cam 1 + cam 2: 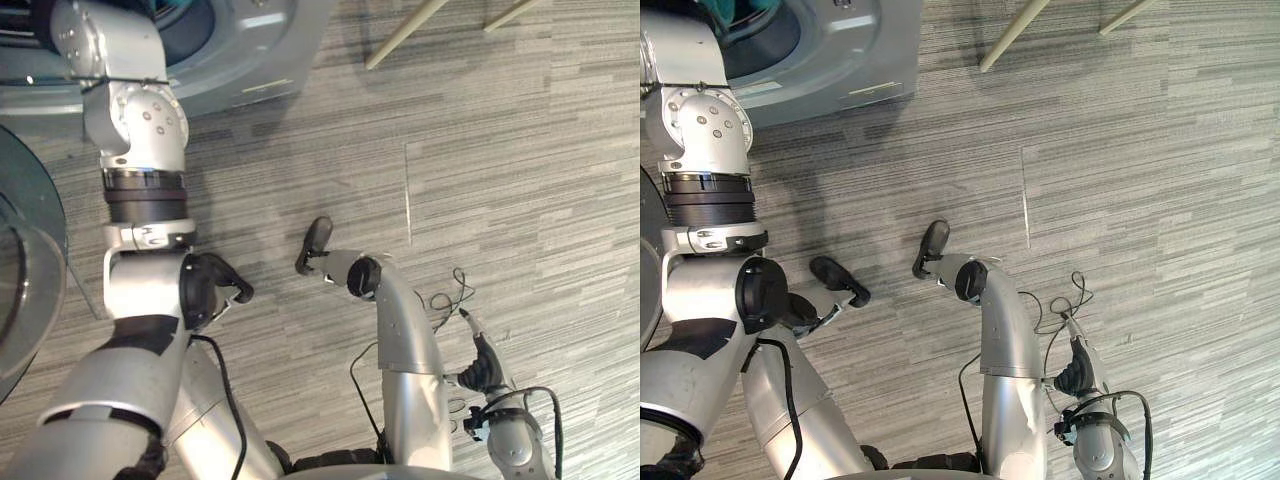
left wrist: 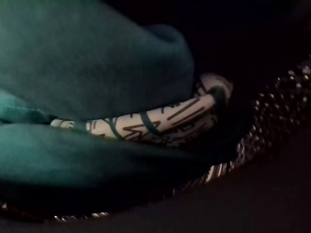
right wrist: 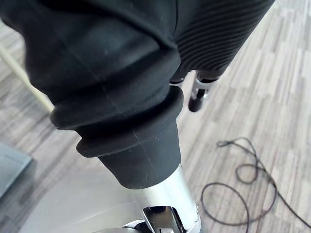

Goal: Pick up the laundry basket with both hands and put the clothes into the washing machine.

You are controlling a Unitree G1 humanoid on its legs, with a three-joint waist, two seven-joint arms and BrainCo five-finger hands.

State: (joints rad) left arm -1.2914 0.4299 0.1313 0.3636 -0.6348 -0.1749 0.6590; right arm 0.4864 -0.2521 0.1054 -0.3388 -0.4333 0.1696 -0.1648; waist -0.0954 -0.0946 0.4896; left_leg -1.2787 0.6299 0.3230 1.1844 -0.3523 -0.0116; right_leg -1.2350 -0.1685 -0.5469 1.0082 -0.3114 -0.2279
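Left arm (image 1: 140, 130) in washing machine (image 1: 250, 50), eleven o'clock; its hand's grip cannot be told. Right hand (image 1: 1077, 372) slack, five o'clock. Step wants teal clothes (image 2: 97, 58) released deep in drum (image 2: 272, 107).

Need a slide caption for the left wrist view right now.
Teal garment and white patterned cloth lying inside the washing machine's perforated drum.
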